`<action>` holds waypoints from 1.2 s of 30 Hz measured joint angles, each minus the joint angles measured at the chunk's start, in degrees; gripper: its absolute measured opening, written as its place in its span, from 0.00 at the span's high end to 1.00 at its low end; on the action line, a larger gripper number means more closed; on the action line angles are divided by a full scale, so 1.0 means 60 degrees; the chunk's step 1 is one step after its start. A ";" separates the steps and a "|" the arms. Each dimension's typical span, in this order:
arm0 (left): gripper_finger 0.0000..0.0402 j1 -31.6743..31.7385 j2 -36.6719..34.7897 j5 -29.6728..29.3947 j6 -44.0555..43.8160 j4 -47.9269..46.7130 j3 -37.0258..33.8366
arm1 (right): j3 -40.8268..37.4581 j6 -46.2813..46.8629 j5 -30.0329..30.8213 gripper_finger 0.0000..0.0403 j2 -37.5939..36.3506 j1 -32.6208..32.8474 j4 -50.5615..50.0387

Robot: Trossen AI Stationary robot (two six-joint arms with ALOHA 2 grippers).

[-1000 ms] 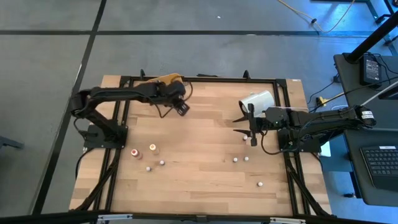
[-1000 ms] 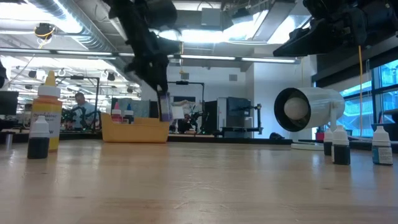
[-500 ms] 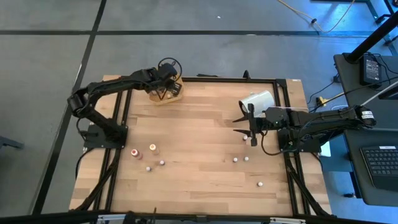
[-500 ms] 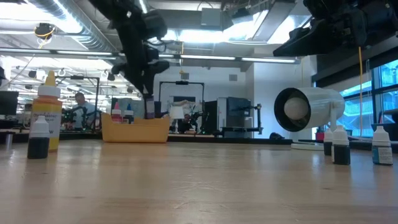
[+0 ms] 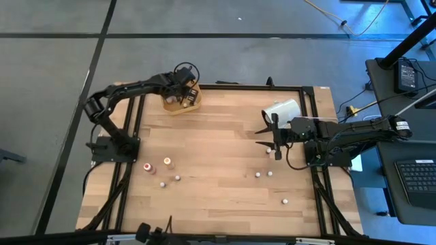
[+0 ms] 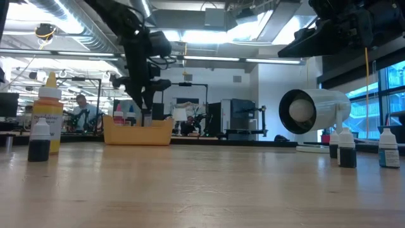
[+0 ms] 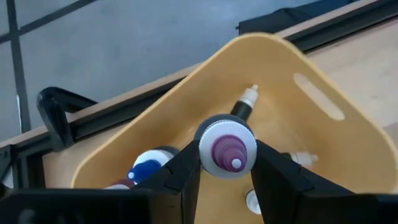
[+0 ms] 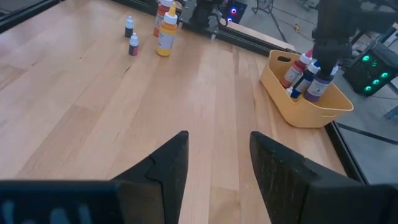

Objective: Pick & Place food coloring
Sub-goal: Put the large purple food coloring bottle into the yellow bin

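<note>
My left gripper (image 5: 182,95) is over the yellow tray (image 5: 194,103) at the table's far left, shut on a purple food coloring bottle (image 7: 227,146) with a white collar. The bottle's body (image 8: 316,88) reaches down into the tray among other bottles: a blue one (image 7: 148,168) and a dark one with a pale tip (image 7: 244,104). Several small bottles stand loose on the table, among them a red one (image 5: 147,167) and an orange one (image 5: 167,163). My right gripper (image 5: 261,137) hovers open at the table's right side with nothing between its fingers. My left gripper pinches the purple bottle between its two fingers, one on each side of the upper body just under the white collar (image 7: 205,154). The fingers come slanting down from above. The bottle hangs roughly upright with its lower part inside the tray; its base is hidden by the tray wall.
A white cylinder (image 5: 283,109) lies on its side at the far right, just beyond my right gripper. More loose bottles stand near the right side (image 5: 270,173) and toward the near edge (image 5: 284,201). A black frame (image 5: 225,86) runs around the table.
My left gripper has carried the purple bottle from over the bare table toward the far left corner, over the tray, and sunk a little. The bottle, which hung above the tray's right rim, now dips inside the tray. The gripper has also turned somewhat.
</note>
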 joint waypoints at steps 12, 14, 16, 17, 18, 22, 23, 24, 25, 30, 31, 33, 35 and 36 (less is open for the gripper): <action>0.67 0.0096 0.0266 -0.0063 0.0265 -0.0038 0.0000 | 0.0000 0.0000 0.0000 0.57 0.0000 -0.0001 -0.0004; 0.67 0.0121 0.0266 -0.0011 0.0270 -0.0038 0.0000 | 0.0001 0.0000 0.0000 0.57 0.0000 0.0000 -0.0007; 0.67 0.0126 0.0266 0.0015 0.0270 -0.0038 0.0000 | 0.0000 0.0000 0.0000 0.57 0.0000 -0.0001 -0.0006; 0.67 0.0126 0.0266 0.0015 0.0268 -0.0037 0.0000 | 0.0000 0.0000 0.0000 0.57 0.0000 -0.0001 -0.0007; 0.67 0.0126 0.0266 0.0019 0.0266 -0.0030 0.0000 | 0.0000 0.0000 0.0000 0.57 0.0000 0.0000 -0.0007; 0.67 0.0126 0.0266 0.0026 0.0260 -0.0023 0.0000 | 0.0000 0.0000 0.0000 0.57 0.0000 -0.0001 -0.0007; 0.67 0.0126 0.0266 0.0026 0.0259 -0.0023 0.0000 | 0.0000 0.0000 0.0000 0.57 0.0000 0.0000 -0.0007; 0.66 0.0126 0.0266 0.0026 0.0255 -0.0023 0.0000 | 0.0001 0.0000 0.0000 0.57 0.0000 -0.0001 -0.0007; 0.66 0.0126 0.0266 0.0026 0.0255 -0.0019 0.0000 | 0.0000 0.0000 0.0000 0.57 0.0000 -0.0001 -0.0007; 0.66 0.0126 0.0266 0.0028 0.0249 -0.0019 0.0000 | 0.0000 0.0000 0.0000 0.57 0.0000 0.0001 -0.0007; 0.66 0.0126 0.0266 0.0030 0.0245 -0.0019 0.0000 | 0.0000 0.0000 0.0000 0.57 0.0001 -0.0001 -0.0007; 0.66 0.0126 0.0266 0.0031 0.0179 -0.0019 0.0000 | 0.0000 0.0000 0.0000 0.57 0.0000 -0.0001 -0.0007; 0.66 0.0126 0.0266 0.0033 0.0086 -0.0019 0.0000 | 0.0000 0.0000 0.0000 0.57 0.0000 -0.0001 -0.0007; 0.66 0.0126 0.0266 0.0033 0.0039 -0.0019 0.0000 | 0.0000 0.0000 0.0000 0.57 0.0000 -0.0001 -0.0004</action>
